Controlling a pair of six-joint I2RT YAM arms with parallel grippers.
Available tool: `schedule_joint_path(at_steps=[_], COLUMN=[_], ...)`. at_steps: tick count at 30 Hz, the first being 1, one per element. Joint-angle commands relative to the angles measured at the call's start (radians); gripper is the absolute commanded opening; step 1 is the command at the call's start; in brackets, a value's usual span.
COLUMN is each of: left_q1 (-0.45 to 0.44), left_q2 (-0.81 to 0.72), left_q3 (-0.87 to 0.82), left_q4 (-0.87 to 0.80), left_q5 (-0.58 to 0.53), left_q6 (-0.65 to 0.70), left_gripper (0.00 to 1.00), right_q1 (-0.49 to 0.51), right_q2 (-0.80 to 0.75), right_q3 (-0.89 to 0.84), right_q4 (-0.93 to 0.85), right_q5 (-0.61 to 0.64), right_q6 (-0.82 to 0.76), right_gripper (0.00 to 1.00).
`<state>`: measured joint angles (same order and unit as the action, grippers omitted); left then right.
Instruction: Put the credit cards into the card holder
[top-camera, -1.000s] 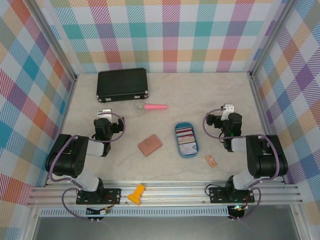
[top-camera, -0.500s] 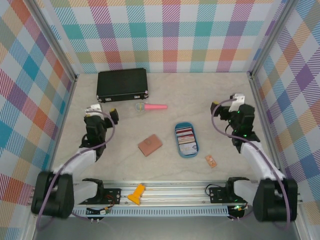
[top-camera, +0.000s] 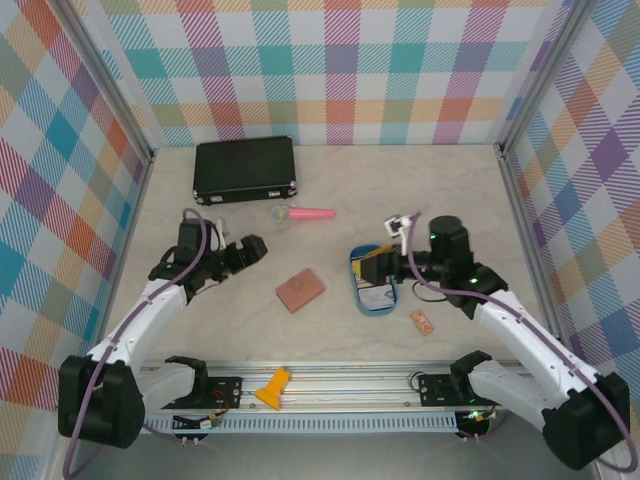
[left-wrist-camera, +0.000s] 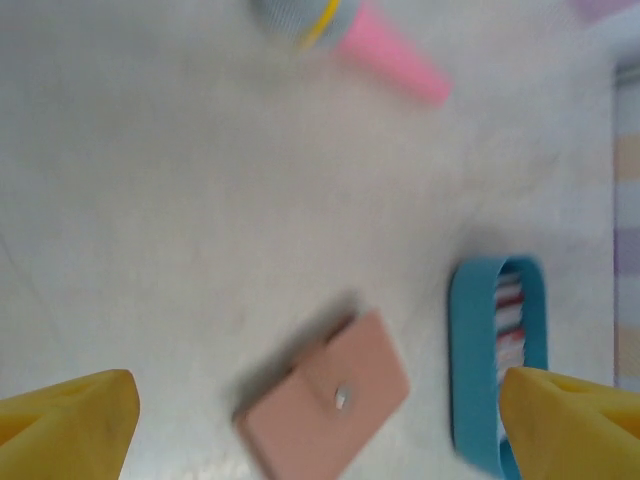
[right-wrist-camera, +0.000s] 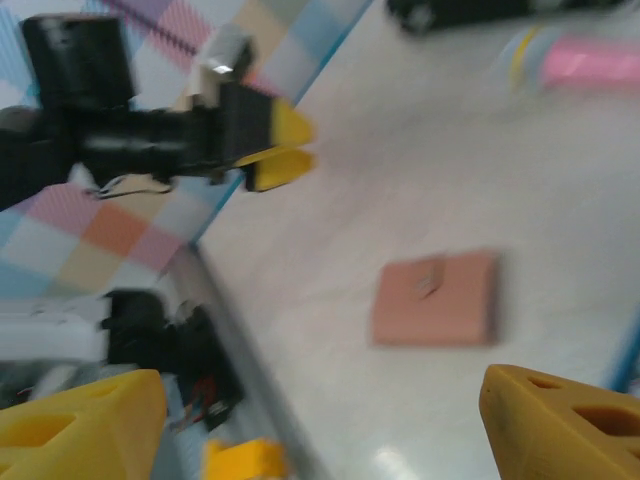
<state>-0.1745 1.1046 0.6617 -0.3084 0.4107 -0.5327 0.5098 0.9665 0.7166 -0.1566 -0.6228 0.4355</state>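
The pinkish-brown card holder (top-camera: 300, 290) lies folded shut on the table near the middle; it also appears, blurred, as the card holder (left-wrist-camera: 325, 400) and the card holder (right-wrist-camera: 436, 298). Several credit cards (top-camera: 372, 283) lie stacked in a blue oval tray (top-camera: 357, 296) to its right, with red and white card edges (left-wrist-camera: 510, 320) visible in the left wrist view. My left gripper (top-camera: 256, 250) hangs left of the holder, open and empty, its gap (left-wrist-camera: 320, 435) short of the holder. My right gripper (top-camera: 378, 258) hovers over the tray's far end, open (right-wrist-camera: 320, 430), nothing between its fingers.
A black case (top-camera: 244, 168) stands at the back left. A pink toy microphone (top-camera: 303, 213) lies behind the holder. A small orange tag (top-camera: 422, 321) sits right of the tray. A yellow piece (top-camera: 273, 388) rests on the front rail. Checked walls close in three sides.
Both arms have unfolded and reached inward. The left gripper moved right toward the card holder; the right gripper moved left over the blue tray. Nothing was grasped.
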Motion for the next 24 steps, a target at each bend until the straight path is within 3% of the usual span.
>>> schedule_joint_path(at_steps=[1,5,9,13,24], left_q1=[-0.012,-0.024,-0.046,-0.064,-0.104], left_q2=[0.027,0.083,0.159,0.239,0.347], left_q3=[-0.041,-0.081,-0.08,-0.052,0.005], left_q4=[-0.011,0.124,0.179,0.21,0.301], left_q5=[0.135,0.163,0.161,0.16,0.196], left_q6=[-0.083,-0.118,-0.1,-0.083,-0.085], left_gripper=[0.92,0.91,0.89,0.87,0.82], right_q1=[0.119,0.258,0.349,0.396,0.459], right_q2=[0.092,0.264,0.373,0.509,0.677], right_q3=[-0.014,0.063,0.046,0.111,0.185], right_q4=[0.075,0.022,0.155,0.16,0.142], right_q5=[0.107,0.31,0.404,0.411,0.558], right_q6=[0.282,0.436,0.53,0.56,0.675], right_gripper=[0.82,0.79,0.74,0.75,0.72])
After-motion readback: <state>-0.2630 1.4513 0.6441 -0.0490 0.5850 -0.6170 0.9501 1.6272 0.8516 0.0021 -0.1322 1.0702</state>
